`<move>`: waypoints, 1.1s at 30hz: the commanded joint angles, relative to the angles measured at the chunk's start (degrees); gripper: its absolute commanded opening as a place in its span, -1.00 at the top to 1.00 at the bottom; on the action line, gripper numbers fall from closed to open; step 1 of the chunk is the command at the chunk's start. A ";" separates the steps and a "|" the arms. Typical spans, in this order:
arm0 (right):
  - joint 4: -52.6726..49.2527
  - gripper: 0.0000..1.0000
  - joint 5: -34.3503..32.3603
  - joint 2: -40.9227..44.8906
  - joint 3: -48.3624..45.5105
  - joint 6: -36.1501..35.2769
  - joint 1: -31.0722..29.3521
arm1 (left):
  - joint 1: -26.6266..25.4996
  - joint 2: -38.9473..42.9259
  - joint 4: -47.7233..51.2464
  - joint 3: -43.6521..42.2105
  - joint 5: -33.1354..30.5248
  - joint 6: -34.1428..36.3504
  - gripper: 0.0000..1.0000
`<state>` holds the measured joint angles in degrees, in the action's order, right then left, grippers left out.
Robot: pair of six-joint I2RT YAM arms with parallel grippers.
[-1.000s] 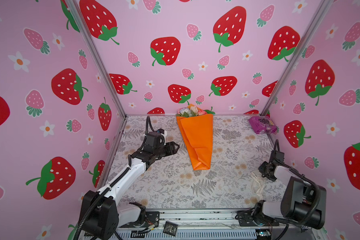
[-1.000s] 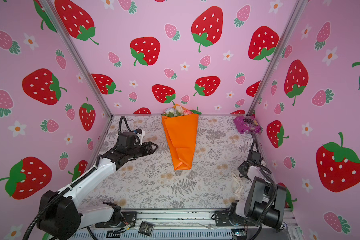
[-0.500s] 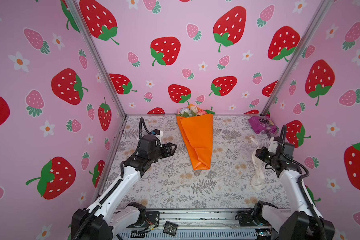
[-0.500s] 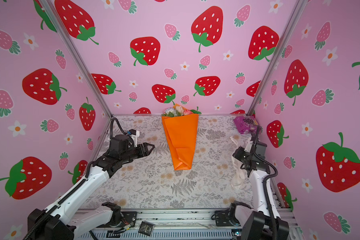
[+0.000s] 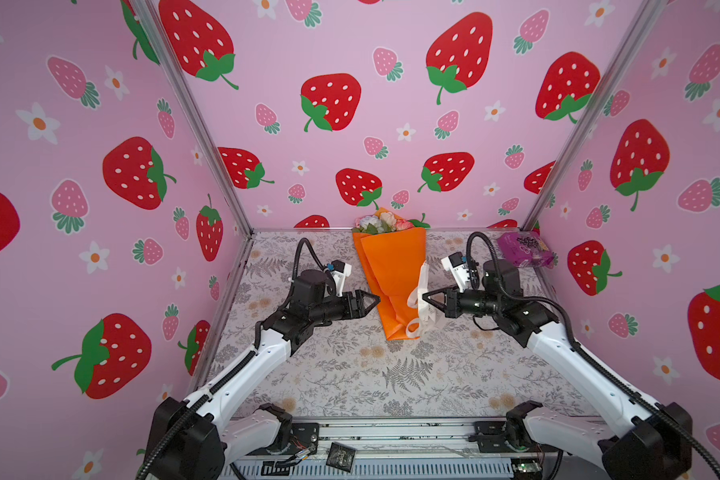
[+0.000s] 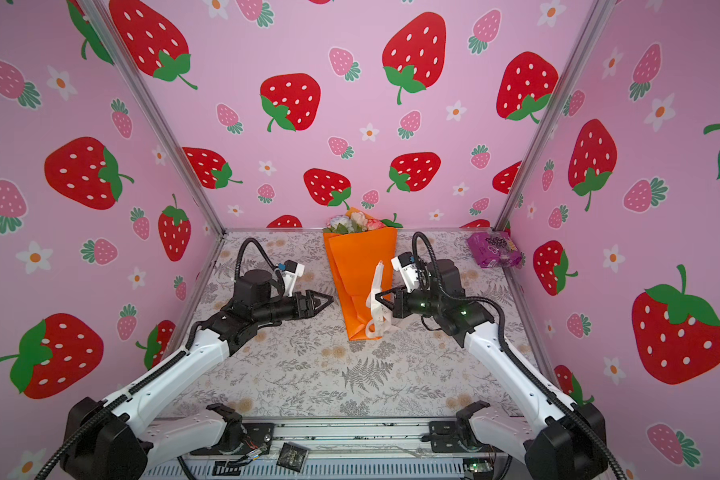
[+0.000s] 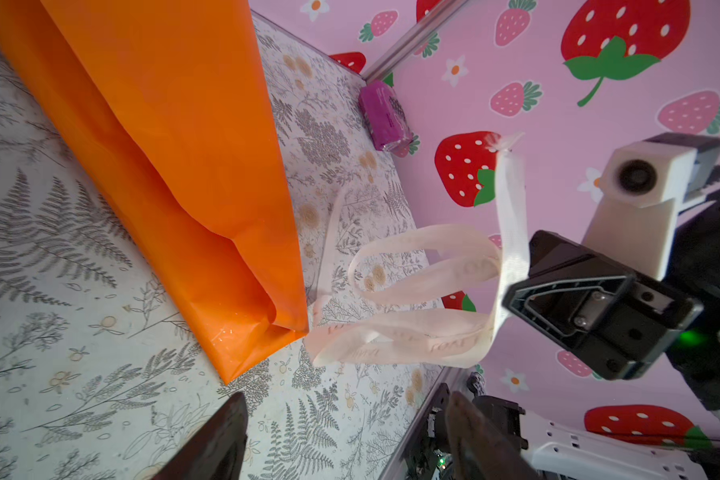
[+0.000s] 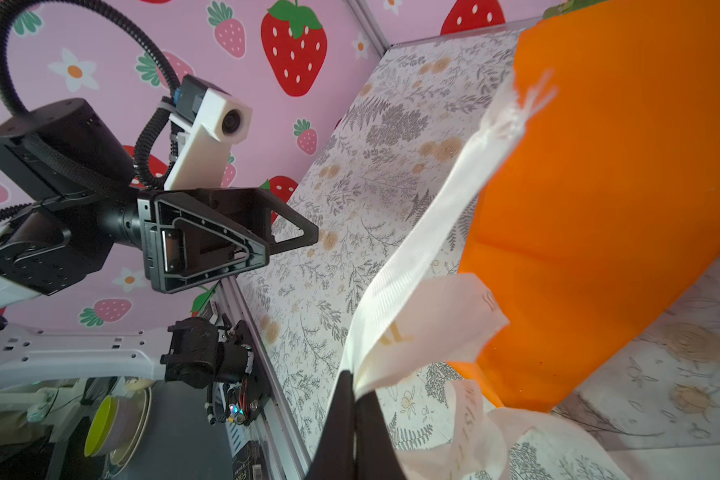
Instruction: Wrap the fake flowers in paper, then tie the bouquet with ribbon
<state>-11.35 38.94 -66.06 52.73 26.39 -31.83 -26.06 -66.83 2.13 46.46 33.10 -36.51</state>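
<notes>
Right gripper (image 5: pixel 427 297) has its fingers pinched shut on a cream woven ribbon (image 5: pixel 420 286). One frayed end sticks up and the rest droops in loops onto the grey floral-print table (image 5: pixel 350 374). The bouquet of fake flowers wrapped in bright orange paper (image 5: pixel 391 270) lies flat mid-table, with the rose heads against the pink strawberry back wall (image 5: pixel 350 183) and the narrow end toward the robot. The ribbon hangs just beside that narrow end.

Left gripper (image 5: pixel 373 301) hovers on the opposite side, fingers spread and empty.

My read: nothing's wrapped yet, this is just bringing the ribbon in. Next it has to get across or under the narrow part so the left side can grab the loose end.

There's plenty of bare table in front and on both sides. The small purple packet (image 5: pixel 522 249) sits well apart in the far right corner. Those loops could snag on the paper's folded edge, though.
</notes>
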 commanded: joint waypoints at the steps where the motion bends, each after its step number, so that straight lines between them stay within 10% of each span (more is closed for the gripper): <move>1: 3.04 1.00 1.47 -2.47 0.57 -1.43 -2.91 | -2.58 -2.93 -6.24 2.24 4.26 -3.87 -0.54; 11: 5.85 1.00 3.66 -7.83 -1.11 -2.72 -7.14 | -6.96 -9.75 -12.21 3.51 3.96 -8.28 -0.41; 33: 6.10 1.00 2.67 -8.55 -5.26 -4.24 -7.19 | -6.19 -14.64 -15.83 4.75 6.98 -9.85 1.00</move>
<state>-5.78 41.45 -74.65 48.45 23.86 -38.63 -32.40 -80.90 -11.97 49.12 38.63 -46.24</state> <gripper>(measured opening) 0.046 0.040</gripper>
